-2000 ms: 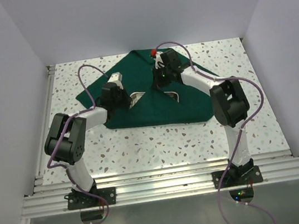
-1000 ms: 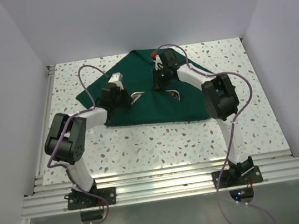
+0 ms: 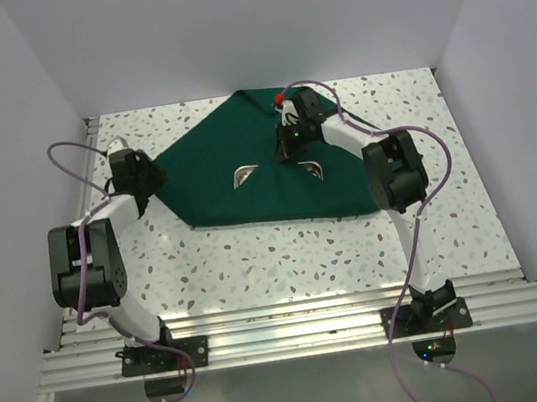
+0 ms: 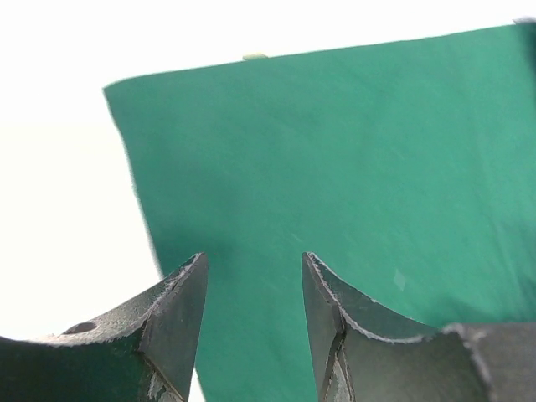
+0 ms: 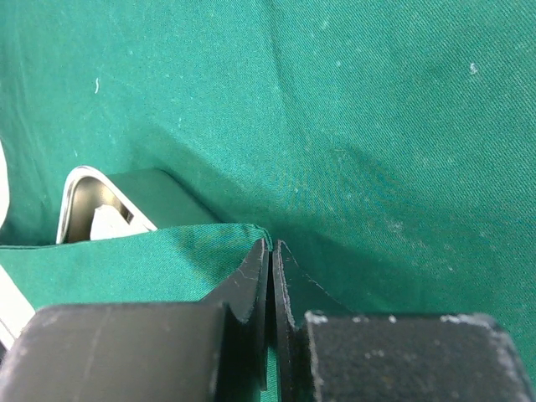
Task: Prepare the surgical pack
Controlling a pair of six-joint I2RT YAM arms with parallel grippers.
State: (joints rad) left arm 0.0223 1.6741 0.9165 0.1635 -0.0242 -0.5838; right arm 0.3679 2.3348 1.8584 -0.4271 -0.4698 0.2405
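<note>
The surgical pack is a dark green fabric sheet [image 3: 211, 154] spread on the table and folded over a steel tray, of which only shiny corners [image 3: 243, 174] show. My right gripper [image 3: 285, 154] is shut on a folded edge of the sheet just above the tray. In the right wrist view the gripper [image 5: 272, 244] pinches the green fold [image 5: 184, 251], with the tray's corner [image 5: 88, 213] peeking out to the left. My left gripper [image 3: 151, 177] is at the sheet's left corner. In the left wrist view it [image 4: 251, 268] is open and empty over the fabric [image 4: 335, 151] near its edge.
The speckled tabletop [image 3: 287, 254] runs round the sheet, with white walls on three sides. An aluminium rail [image 3: 289, 334] at the near edge carries both arm bases. Purple cables loop off both arms.
My left arm has swung from beside the tray at the sheet's middle out to the sheet's left corner. My right gripper has shifted slightly and stays shut on the fold.
</note>
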